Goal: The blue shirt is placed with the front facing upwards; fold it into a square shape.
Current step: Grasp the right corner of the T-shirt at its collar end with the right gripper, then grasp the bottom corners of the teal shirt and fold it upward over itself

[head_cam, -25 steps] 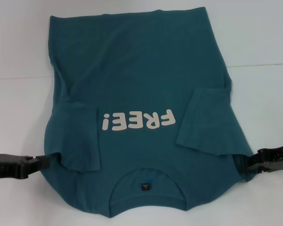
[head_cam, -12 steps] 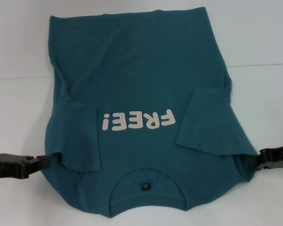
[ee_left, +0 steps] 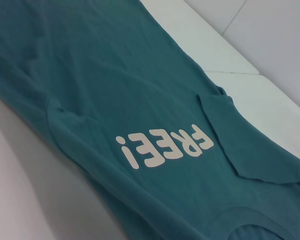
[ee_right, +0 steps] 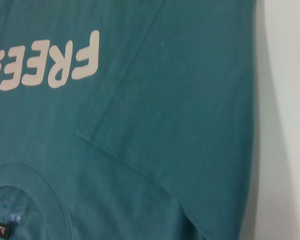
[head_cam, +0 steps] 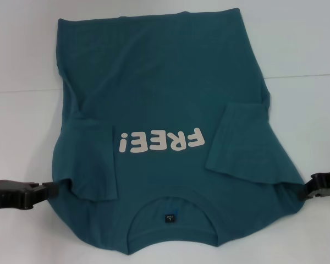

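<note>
Teal blue shirt [head_cam: 165, 104] flat on white table [head_cam: 297, 49], front up, both sleeves folded inward. Left gripper [head_cam: 48, 191] at shirt's left shoulder edge; right gripper [head_cam: 313, 186] beside right shoulder, partly cut off. Opening and grasp: both nearly shut, pinching the shirt's edge.

The blue shirt [head_cam: 165, 99] is a deep teal all over, sleeves included. Across its chest runs a pale pinkish-white "FREE!" print [head_cam: 160, 142], sitting between the two black grippers. Inside the round neck is a small dark label [head_cam: 169, 218] with a tiny pale mark. The left gripper [head_cam: 48, 191] and right gripper [head_cam: 313, 188] are matte black. The table [head_cam: 308, 44] beneath is plain white.
</note>
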You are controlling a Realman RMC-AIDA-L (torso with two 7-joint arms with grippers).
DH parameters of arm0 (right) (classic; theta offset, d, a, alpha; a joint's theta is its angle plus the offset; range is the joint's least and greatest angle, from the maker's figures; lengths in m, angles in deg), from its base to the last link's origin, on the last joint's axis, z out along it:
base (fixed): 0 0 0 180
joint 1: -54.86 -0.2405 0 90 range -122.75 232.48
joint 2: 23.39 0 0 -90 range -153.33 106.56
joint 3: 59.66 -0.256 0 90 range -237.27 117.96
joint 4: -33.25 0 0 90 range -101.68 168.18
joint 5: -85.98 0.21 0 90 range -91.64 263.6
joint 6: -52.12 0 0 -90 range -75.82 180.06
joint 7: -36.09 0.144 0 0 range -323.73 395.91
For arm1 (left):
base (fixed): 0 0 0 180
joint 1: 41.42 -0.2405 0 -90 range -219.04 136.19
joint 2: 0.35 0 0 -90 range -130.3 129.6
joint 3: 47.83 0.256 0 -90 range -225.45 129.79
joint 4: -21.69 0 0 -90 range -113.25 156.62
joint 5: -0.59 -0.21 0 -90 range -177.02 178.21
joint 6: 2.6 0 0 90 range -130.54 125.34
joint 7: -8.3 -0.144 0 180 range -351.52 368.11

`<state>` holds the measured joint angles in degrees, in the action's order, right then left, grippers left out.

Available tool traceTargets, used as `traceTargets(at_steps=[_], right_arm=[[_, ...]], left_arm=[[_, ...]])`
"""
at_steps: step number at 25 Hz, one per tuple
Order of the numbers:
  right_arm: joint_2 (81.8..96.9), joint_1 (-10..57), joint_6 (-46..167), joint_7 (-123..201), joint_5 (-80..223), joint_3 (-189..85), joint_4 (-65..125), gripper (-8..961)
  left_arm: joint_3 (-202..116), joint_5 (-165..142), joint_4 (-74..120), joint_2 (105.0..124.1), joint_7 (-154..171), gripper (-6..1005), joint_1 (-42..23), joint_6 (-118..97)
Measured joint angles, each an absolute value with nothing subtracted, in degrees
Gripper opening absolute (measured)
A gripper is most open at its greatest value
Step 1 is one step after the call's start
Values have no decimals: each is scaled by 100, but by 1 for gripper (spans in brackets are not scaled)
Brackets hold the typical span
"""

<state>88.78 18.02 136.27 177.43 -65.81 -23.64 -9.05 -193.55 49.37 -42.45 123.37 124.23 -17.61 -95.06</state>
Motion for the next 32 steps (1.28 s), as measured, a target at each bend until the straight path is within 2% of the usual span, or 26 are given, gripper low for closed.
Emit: traceTargets(at_steps=[11, 24, 32], right_arm=[[8835, 1967, 14200, 17701, -6557, -2454, -1466, 21], [8828, 2330, 15560, 17216, -6302, -3078, -2225, 21], [8781, 2725, 16452, 16946, -5913, -3150, -2737, 22]], left_arm=[[-19379, 4937, -4258, 12300, 12430, 36, -1766, -9686], [-19656, 4937, -4284, 12085, 12511, 36, -1775, -10346], [-19703, 4951, -4581, 12132, 12658, 35, -1836, -10777]])
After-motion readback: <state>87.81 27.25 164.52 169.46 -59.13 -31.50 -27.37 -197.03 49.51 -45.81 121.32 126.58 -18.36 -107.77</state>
